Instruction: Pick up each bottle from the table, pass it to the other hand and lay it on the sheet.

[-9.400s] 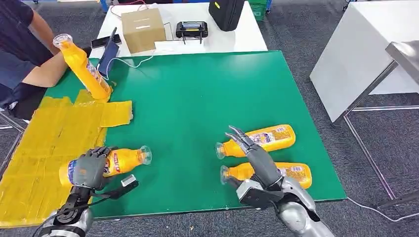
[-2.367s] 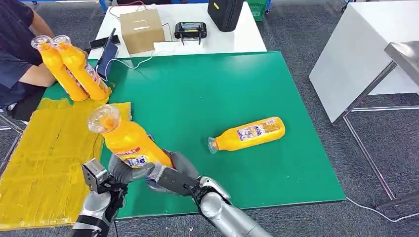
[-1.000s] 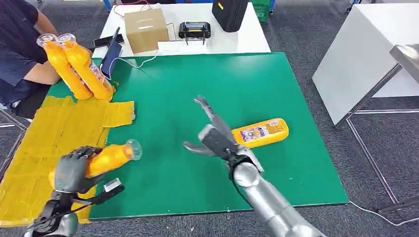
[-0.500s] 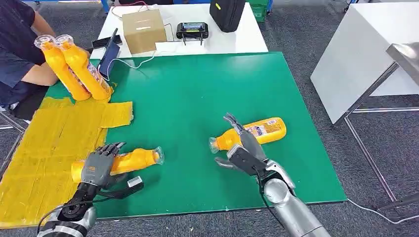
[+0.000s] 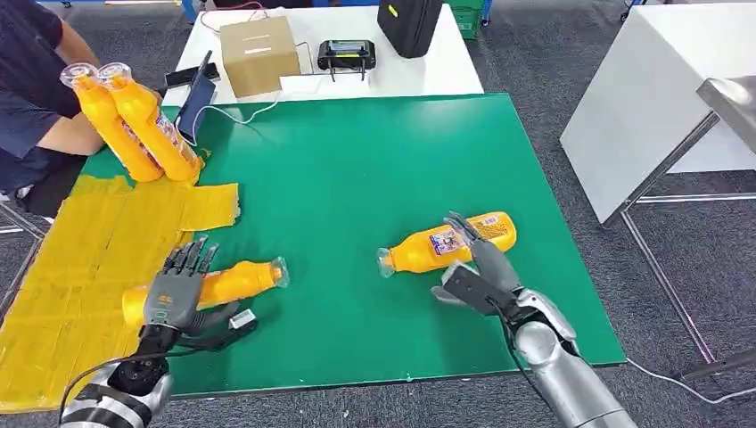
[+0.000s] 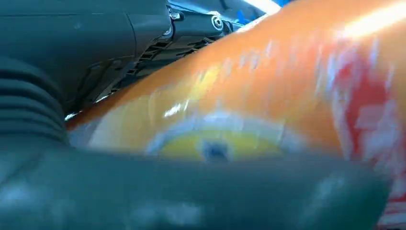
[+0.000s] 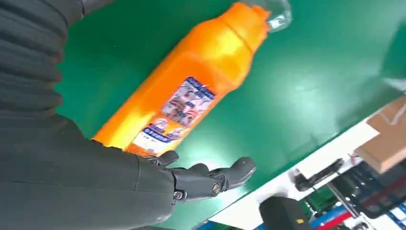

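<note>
1. My left hand (image 5: pixel 176 297) rests over the laid bottle (image 5: pixel 234 283), fingers spread, not gripping; the bottle lies across the edge of the yellow sheet (image 5: pixel 80 267), neck out over the green table (image 5: pixel 357 160).
2. My right hand (image 5: pixel 477 267) is open just beside the last bottle (image 5: pixel 446 242), which lies on the green.
3. I'd wrap the fingers round the label part, not the neck, so it won't roll.
</note>
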